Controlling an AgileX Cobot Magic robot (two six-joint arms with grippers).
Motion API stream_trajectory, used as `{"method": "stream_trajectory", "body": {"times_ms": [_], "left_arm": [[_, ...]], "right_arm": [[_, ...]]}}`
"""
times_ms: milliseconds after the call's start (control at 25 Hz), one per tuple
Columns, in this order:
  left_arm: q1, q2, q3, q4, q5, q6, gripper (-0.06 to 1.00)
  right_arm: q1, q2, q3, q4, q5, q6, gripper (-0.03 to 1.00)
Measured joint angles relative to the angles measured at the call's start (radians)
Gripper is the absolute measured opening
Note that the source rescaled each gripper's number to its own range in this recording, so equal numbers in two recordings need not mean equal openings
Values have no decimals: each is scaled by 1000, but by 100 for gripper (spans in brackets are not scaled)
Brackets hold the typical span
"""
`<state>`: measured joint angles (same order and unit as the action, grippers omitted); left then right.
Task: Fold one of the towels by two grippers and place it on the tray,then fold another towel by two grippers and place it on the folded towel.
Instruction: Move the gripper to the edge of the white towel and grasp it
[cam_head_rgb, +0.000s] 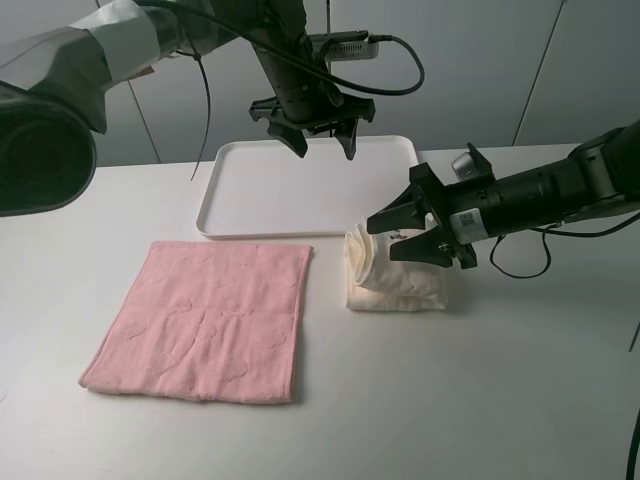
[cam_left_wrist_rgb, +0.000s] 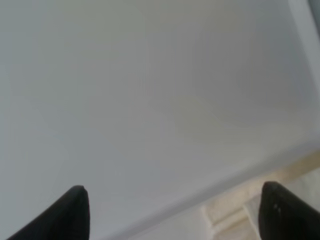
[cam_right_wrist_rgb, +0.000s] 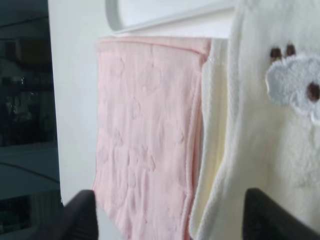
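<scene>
High view, upper centre: flat white rectangular plastic tray (cam_head_rgb: 262, 195) with a low rim, resting on a white table (cam_head_rgb: 520, 380). Above the tray's far rim: left gripper (cam_head_rgb: 323, 150), black and two-fingered, pointing down, fingers spread wide with nothing between them. Left wrist view: two black fingertips (cam_left_wrist_rgb: 75, 210) at the lower corners of the frame, well apart, bare tray floor (cam_left_wrist_rgb: 150, 100) filling the space beyond.

Right of centre in the high view: cream terry towel (cam_head_rgb: 395, 280), folded into a small thick bundle, lying on the table just off the tray's lower right corner, not on the tray. Reaching in from the right edge of the frame: right gripper (cam_head_rgb: 381, 243), directly over the bundle's upper right part, fingers parted, clamped on nothing. Whether the tips touch the cloth: cannot tell. Right wrist view: cream bundle (cam_right_wrist_rgb: 260, 150) with a small grey-blue embroidered patch (cam_right_wrist_rgb: 292, 87), filling the right side beyond the parted fingertips (cam_right_wrist_rgb: 82, 215).

Lower left of the high view: pale pink terry towel (cam_head_rgb: 205, 320), roughly square, spread flat, just beside the cream bundle, apart from both grippers.
</scene>
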<state>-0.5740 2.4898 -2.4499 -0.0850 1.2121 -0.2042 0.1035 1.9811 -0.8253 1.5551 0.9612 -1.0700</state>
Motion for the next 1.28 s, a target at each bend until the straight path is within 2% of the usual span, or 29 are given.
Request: {"method": "stream_trajectory", "body": {"times_ms": [200, 360, 520, 640, 800, 1040, 1280], "left_arm": [[6, -11, -5, -3, 6, 52, 94], [14, -39, -5, -6, 8, 113, 94], [25, -73, -5, -19, 8, 150, 94], [32, -102, 13, -49, 8, 171, 94], [35, -159, 128, -44, 8, 196, 94], [35, -284, 336, 33, 8, 204, 94], [35, -470, 600, 49, -15, 204, 94]], "right_arm": [[-8, -31, 0, -2, -26, -6, 71], [-79, -66, 0, -9, -31, 13, 71], [-185, -85, 0, -82, -46, 54, 77], [-219, -85, 0, -162, -91, 64, 82], [-221, -83, 0, -217, -139, 72, 83], [-211, 1, -52, -252, -131, 107, 83], [-164, 70, -103, -290, -129, 121, 83]]}}
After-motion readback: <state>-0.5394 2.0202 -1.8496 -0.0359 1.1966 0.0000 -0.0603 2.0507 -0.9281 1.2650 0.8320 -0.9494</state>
